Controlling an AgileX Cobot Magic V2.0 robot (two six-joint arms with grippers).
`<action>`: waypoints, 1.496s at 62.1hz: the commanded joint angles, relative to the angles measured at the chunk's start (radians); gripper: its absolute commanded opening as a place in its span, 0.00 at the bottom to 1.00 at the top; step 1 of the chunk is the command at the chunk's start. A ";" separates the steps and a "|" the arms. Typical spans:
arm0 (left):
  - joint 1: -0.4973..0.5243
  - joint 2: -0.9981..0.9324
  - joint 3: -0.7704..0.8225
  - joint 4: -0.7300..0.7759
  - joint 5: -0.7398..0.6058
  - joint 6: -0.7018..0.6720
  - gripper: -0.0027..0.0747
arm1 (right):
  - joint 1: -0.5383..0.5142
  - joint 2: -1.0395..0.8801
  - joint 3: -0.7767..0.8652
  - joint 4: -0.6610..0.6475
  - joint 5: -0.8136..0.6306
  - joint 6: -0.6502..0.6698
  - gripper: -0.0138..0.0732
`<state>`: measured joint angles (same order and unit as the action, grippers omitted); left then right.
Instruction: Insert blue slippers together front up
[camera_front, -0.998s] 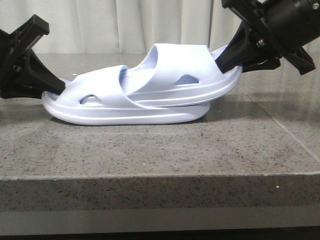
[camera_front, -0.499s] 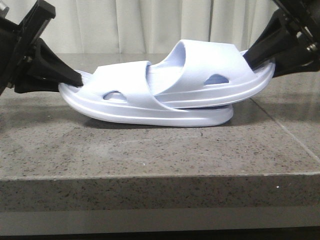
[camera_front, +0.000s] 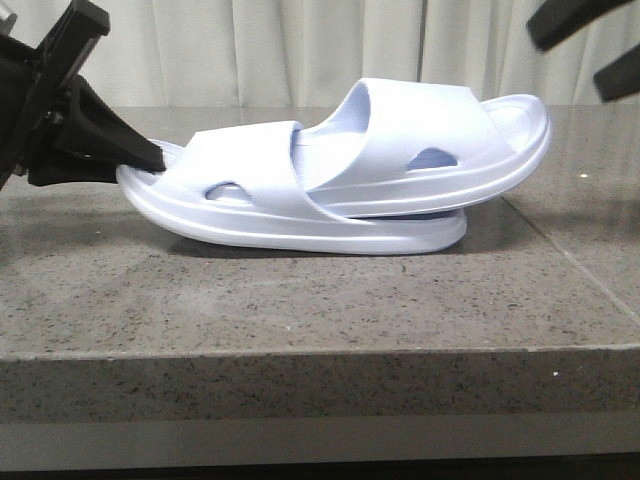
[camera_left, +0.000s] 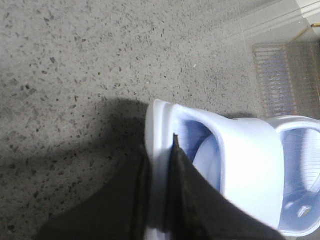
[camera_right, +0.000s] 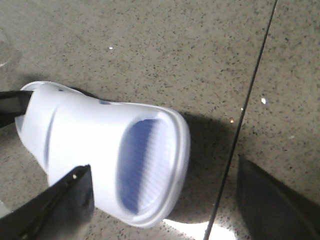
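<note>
Two pale lavender-blue slippers lie nested on the grey stone table (camera_front: 300, 300). The lower slipper (camera_front: 300, 225) rests on the table with its left end raised. The upper slipper (camera_front: 440, 150) is pushed under the lower one's strap and its toe end sticks up to the right. My left gripper (camera_front: 135, 160) is shut on the lower slipper's left rim (camera_left: 159, 165). My right gripper (camera_front: 590, 45) is open and empty, lifted clear above the upper slipper's toe end; its fingers (camera_right: 60, 205) stand wide apart.
The table's front edge (camera_front: 320, 350) runs across the front view. A tile seam (camera_right: 240, 110) crosses the stone at the right. Pale curtains (camera_front: 300, 50) hang behind. A floor grate (camera_left: 285, 75) shows beyond the table in the left wrist view.
My right gripper has let go of the upper slipper's toe end, opened and risen up to the right. Before that both arms shifted the nested slippers to the right. The left gripper keeps its hold.
</note>
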<state>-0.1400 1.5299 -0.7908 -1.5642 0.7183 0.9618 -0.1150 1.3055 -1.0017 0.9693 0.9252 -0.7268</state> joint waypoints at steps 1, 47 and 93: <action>-0.008 -0.030 -0.027 -0.039 0.029 0.014 0.03 | -0.002 -0.100 -0.033 0.035 0.054 0.003 0.84; -0.005 -0.208 -0.131 0.701 -0.074 -0.421 0.66 | 0.047 -0.450 -0.031 -0.072 0.164 0.071 0.84; -0.005 -0.874 -0.057 1.639 0.121 -1.045 0.66 | 0.241 -0.558 0.026 -0.851 0.160 0.643 0.84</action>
<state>-0.1400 0.7114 -0.8453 0.0668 0.9070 -0.0706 0.1198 0.7815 -0.9753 0.1426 1.1384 -0.1154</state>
